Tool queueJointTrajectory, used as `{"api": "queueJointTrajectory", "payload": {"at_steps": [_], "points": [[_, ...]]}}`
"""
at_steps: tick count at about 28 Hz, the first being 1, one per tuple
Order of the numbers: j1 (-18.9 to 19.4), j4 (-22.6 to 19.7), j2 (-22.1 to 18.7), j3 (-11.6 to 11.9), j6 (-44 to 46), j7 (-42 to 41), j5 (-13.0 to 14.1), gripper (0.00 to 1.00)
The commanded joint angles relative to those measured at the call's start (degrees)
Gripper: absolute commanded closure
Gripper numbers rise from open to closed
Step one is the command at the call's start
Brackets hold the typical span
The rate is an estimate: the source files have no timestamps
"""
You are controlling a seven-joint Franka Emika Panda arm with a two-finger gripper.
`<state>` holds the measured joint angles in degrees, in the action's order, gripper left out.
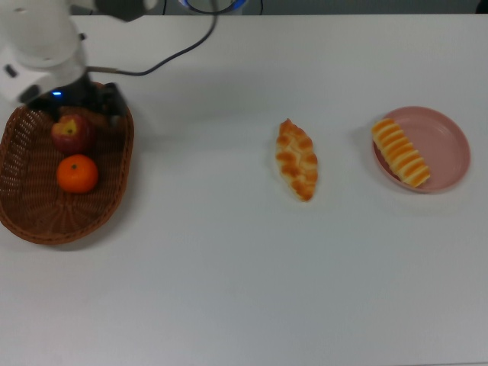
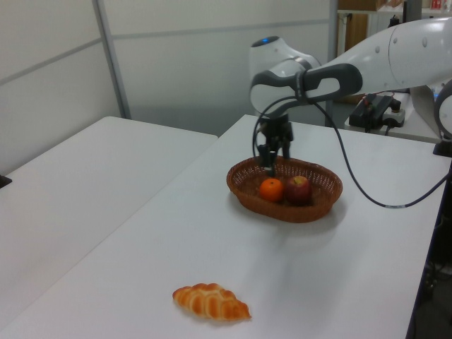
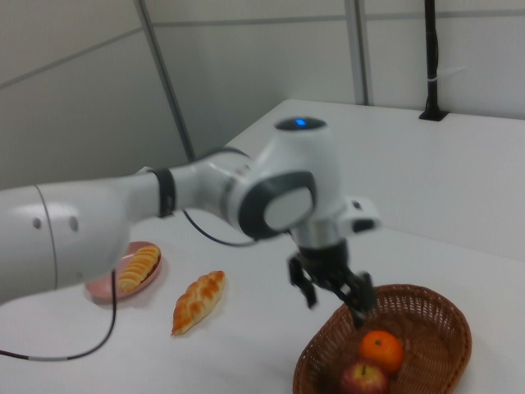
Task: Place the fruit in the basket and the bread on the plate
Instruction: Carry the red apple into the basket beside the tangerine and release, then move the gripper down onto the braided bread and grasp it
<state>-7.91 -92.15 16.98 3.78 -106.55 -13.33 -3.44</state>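
The dark red apple point(image 1: 73, 133) and the orange tangerine point(image 1: 77, 173) lie side by side in the brown wicker basket point(image 1: 30, 221) at the top view's left. My gripper point(image 3: 332, 300) hangs open just above the basket's rim, over the apple, holding nothing. The braided golden-brown bread point(image 1: 296, 159) lies on the white table near the middle. The striped orange and yellow bread point(image 1: 400, 152) rests on the pink plate point(image 1: 446, 141) at the top view's right. In the left view the gripper point(image 2: 272, 157) stands above the tangerine point(image 2: 272, 189) and apple point(image 2: 298, 189).
A black cable point(image 1: 164, 49) runs from the arm across the table's far edge. In the left view a second white table point(image 2: 85, 176) stands beside this one, with only a thin seam between them. Grey wall panels rise behind.
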Motion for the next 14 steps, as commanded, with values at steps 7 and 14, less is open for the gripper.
{"api": "queueJointTrajectory", "payload": {"at_steps": [7, 14], "points": [[15.72, -0.48, 0.24, -3.6, 3.98, 9.28, 3.36, 0.0], [23.11, -1.98, 2.0, -3.6, 3.1, 12.53, 3.18, 0.0]]}}
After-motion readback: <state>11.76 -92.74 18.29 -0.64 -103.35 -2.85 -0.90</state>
